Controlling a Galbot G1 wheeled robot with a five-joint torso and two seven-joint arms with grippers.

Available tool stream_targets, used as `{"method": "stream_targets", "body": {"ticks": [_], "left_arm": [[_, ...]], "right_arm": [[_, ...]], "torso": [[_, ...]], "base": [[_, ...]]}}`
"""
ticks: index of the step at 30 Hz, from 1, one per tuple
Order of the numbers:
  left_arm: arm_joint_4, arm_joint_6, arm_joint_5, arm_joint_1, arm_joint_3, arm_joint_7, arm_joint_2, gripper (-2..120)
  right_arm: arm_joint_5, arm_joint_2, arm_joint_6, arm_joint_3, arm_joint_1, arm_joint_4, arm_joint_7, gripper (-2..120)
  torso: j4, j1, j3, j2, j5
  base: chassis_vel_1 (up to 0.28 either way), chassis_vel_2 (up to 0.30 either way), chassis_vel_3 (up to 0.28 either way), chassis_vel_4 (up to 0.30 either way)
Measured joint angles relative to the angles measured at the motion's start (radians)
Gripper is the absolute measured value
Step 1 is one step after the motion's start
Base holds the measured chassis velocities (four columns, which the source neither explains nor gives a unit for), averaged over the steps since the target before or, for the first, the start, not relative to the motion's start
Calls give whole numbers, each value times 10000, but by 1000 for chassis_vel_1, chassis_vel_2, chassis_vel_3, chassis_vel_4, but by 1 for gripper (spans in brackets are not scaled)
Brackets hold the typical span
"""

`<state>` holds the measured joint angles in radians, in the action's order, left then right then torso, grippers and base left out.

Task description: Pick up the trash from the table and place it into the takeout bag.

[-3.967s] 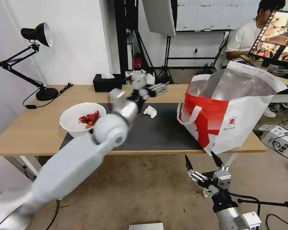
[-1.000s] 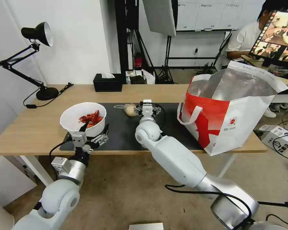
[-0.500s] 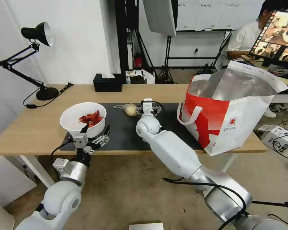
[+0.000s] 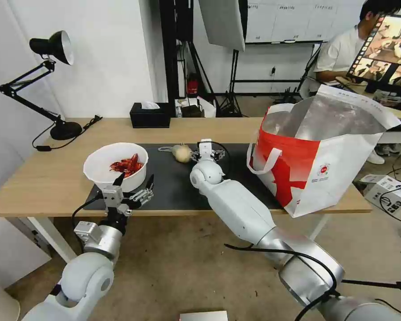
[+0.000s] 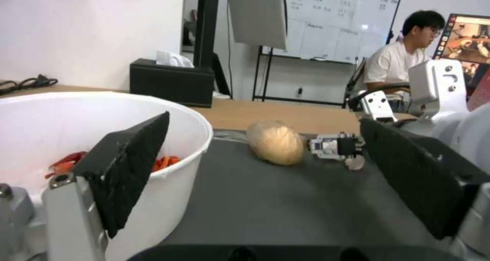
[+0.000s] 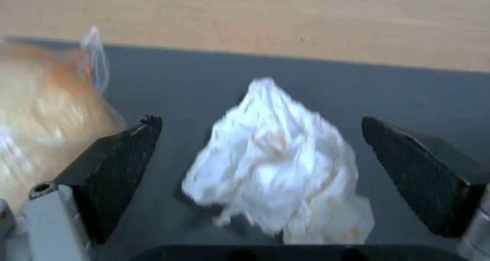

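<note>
Crumpled white tissue [image 6: 278, 165] hidden behind arm in head view; between wide-open right pincer [image 6: 260, 176] fingers, ungripped.

White bowl [image 4: 115, 166], red shells [image 4: 126, 165], dark grey mat [image 4: 236, 187].

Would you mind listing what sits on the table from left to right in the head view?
Desk lamp → white bowl of crayfish shells → black tissue box → beige lump in plastic → right gripper → takeout bag.
</note>
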<state>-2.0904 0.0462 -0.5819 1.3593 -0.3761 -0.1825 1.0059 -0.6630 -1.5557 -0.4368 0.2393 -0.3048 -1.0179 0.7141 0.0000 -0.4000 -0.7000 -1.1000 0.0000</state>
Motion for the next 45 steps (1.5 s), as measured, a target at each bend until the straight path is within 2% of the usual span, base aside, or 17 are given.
{"method": "stream_targets", "body": {"ticks": [9, 11, 12, 15, 17, 19, 23, 26, 27, 29, 30, 32, 34, 36, 45], "left_arm": [[-2, 0, 1, -12, 61, 4, 2, 100], [-3, 0, 3, -11, 78, 5, 2, 100], [-3, 0, 3, -11, 78, 5, 2, 100], [-6, 0, 6, -10, 101, 7, -5, 100], [-6, 0, 6, -11, 110, 6, -7, 100], [-6, 0, 8, -12, 126, 6, -13, 100], [-6, -1, 10, -13, 140, 7, -20, 100], [-6, -2, 11, -23, 165, 8, -29, 100], [-6, -2, 11, -23, 165, 8, -29, 100], [-1, -5, 12, -41, 200, 9, -36, 100], [-1, -5, 12, -41, 200, 9, -36, 100], [4, -5, 15, -60, 231, 10, -46, 100], [3, -5, 15, -67, 242, 9, -51, 100], [3, -7, 21, -71, 270, 10, -55, 100], [-5, -8, 64, -40, 334, 10, -18, 100]], "right_arm": [[24, 8, -99, -23, -140, -29, 131, 99], [25, 13, -126, -23, -194, -65, 166, 89], [25, 13, -126, -23, -194, -65, 166, 89], [28, 0, -137, -23, -244, -112, 238, 73], [28, 0, -137, -23, -248, -116, 240, 70], [28, 2, -131, -22, -254, -122, 241, 58], [28, 22, -111, -22, -259, -130, 243, 50], [26, 79, -70, -21, -280, -176, 262, 34], [26, 79, -70, -21, -280, -176, 262, 34], [26, 130, 23, -19, -311, -259, 278, 22], [26, 130, 23, -19, -311, -259, 278, 22], [95, 219, 155, 4, -364, -459, 279, 13], [136, 276, 189, 26, -394, -559, 279, 9], [196, 407, 224, 71, -451, -733, 282, 0], [270, 647, 259, 93, -643, -1022, 348, 0]], "torso": [[0, 0, 0, 0, 0], [0, 0, 0, 0, 0], [0, 0, 0, 0, 0], [1, 0, 1, 0, 0], [1, 0, 1, 0, 0], [1, 0, 1, 0, 0], [1, 0, 1, 0, 0], [0, 0, 0, 0, 0], [0, 0, 0, 0, 0], [-1, 0, 0, 0, 0], [-1, 0, 0, 0, 0], [-1, 0, 0, 0, 0], [0, 0, 0, 0, 0], [-1, 0, 0, 0, 0], [-1, 0, 0, 0, 1]], "base": [[0, 0, 0, 0], [0, 0, 0, 0], [0, 0, 0, 0], [0, 0, 0, 0], [0, 0, 0, 0], [0, 0, 0, 0], [0, 0, 0, 0], [0, 0, 0, 0], [0, 0, 0, 0], [0, 0, 0, 0], [0, 0, 0, 0], [0, 0, 0, 0], [0, 0, 0, 0], [0, 0, 0, 0], [0, 0, 0, 0]]}}
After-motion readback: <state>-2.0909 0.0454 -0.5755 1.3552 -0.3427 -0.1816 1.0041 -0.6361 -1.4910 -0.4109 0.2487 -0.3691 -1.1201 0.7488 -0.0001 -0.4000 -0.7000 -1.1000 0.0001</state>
